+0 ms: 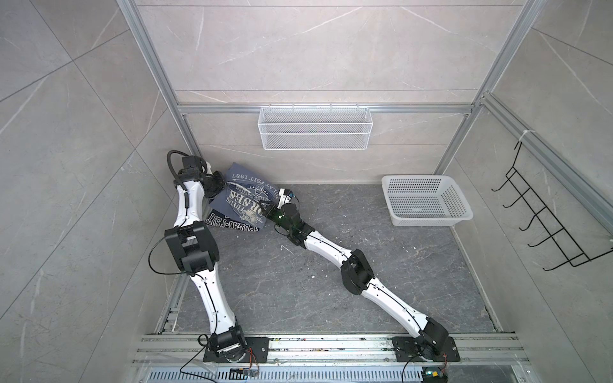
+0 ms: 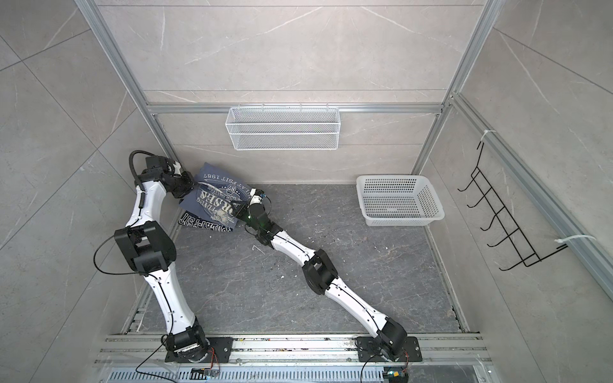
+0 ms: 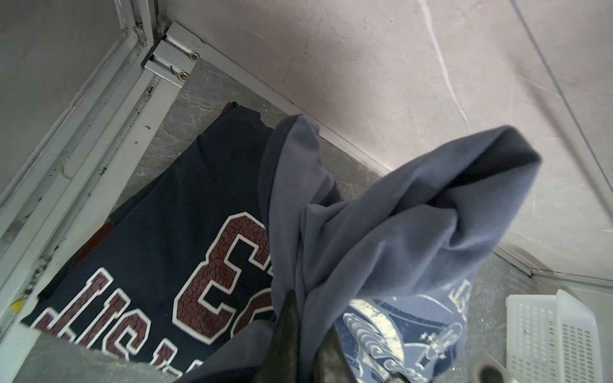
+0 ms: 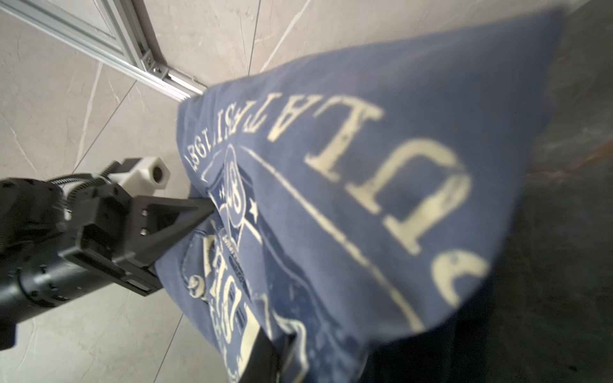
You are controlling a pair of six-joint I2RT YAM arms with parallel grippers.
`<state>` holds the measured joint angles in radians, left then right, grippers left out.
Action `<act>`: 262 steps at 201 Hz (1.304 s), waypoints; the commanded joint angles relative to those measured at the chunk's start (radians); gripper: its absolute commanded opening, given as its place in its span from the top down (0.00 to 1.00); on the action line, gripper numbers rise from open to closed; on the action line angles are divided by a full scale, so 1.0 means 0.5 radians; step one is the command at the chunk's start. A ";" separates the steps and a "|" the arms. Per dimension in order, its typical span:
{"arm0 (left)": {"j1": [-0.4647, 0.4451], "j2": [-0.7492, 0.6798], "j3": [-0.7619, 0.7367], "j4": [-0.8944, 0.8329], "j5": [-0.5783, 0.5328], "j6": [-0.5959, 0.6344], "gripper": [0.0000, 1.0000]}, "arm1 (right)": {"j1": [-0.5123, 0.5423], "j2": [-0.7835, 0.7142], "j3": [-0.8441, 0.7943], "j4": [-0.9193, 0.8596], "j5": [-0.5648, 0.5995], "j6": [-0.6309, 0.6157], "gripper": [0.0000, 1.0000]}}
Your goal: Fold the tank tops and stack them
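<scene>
I'm seeing the left end effector (image 4: pixel 206 208) and right end effector (image 1: pixel 271 212) each pinching the slate-blue tank top (image 1: pixel 243 199), which is hanging between them over the navy tank top (image 3: pixel 185 205).

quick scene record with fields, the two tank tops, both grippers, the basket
slate-blue tank top: held up between both grippers, print facing up
navy tank top: lying on the table in the far left corner, partly beneath the slate-blue one
left gripper: shut on the slate-blue tank top's edge
right gripper: shut on its opposite edge
white plastic basket: far right of the table, apart from both tops
stack: not yet made
</scene>
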<state>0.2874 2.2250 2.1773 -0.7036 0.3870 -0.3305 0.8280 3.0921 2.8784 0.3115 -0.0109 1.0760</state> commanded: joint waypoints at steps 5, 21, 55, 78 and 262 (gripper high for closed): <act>0.074 0.142 0.195 0.220 0.022 -0.036 1.00 | -0.031 0.069 0.036 -0.012 0.094 -0.088 0.66; 0.074 0.304 0.306 0.175 0.045 0.009 1.00 | -0.040 0.036 -0.013 -0.007 0.015 -0.103 0.21; 0.075 0.518 0.499 0.067 0.054 0.164 1.00 | -0.104 -0.161 -0.291 -0.011 -0.232 -0.102 0.01; 0.088 0.584 0.528 0.041 0.017 0.192 0.89 | -0.134 -0.547 -0.987 0.246 -0.231 -0.181 0.01; -0.107 -1.350 -1.386 0.276 -1.167 -0.275 0.00 | -0.552 -3.602 -4.048 -0.592 0.700 -1.764 0.00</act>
<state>0.2447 1.7340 1.7397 -0.7158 -0.1158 -0.4400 0.6071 1.4273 0.9478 0.2409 0.1295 0.3973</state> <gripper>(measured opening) 0.995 0.991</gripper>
